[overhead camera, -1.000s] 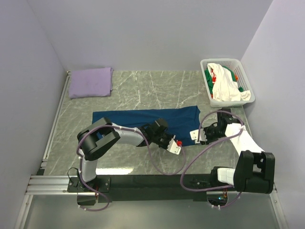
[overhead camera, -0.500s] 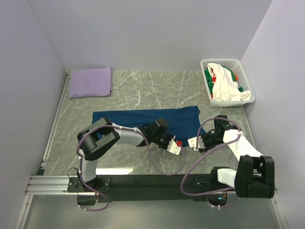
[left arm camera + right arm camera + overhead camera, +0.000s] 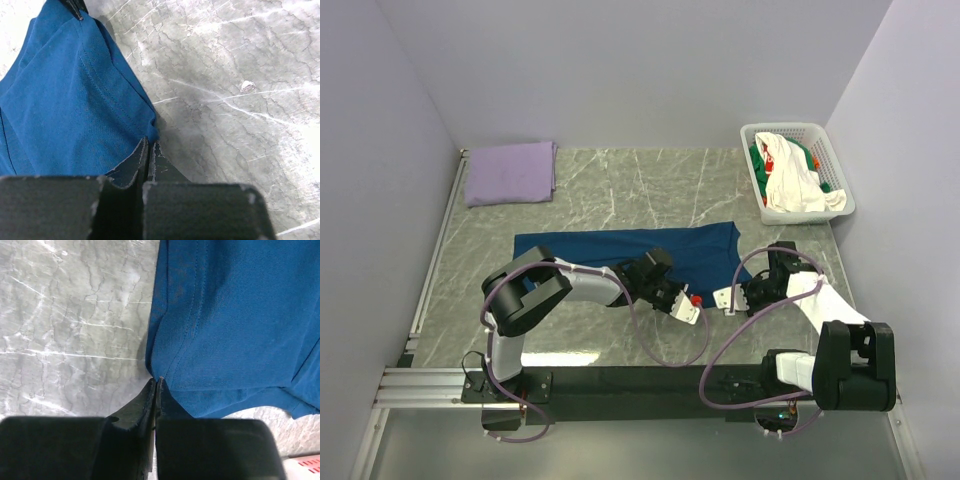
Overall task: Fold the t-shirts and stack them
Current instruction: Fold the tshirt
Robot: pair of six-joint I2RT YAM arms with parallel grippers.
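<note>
Both tools sit at the near hem of the navy shirt [image 3: 620,250], which lies spread flat across the middle of the desk [image 3: 650,185]. Left tool [image 3: 149,149]: fingers pressed together, pinching the shirt's near corner; cloth is visible between the tips. Right tool [image 3: 156,384]: fingers also pressed together at the opposite near corner, tips right on the hem; it seems to have nipped the edge, though the wrist view does not show how much cloth is caught. Step in hand, as I read it: both near corners gripped, ready for a fold. Next move calls for lifting both corners together, level, and carrying the hem toward the far edge without letting the thin grip slip. Farther back, a lavender shirt [image 3: 510,172] lies folded at the far left corner. At far right, the basket [image 3: 800,128] holds white and green shirts [image 3: 795,180], not yet folded.
</note>
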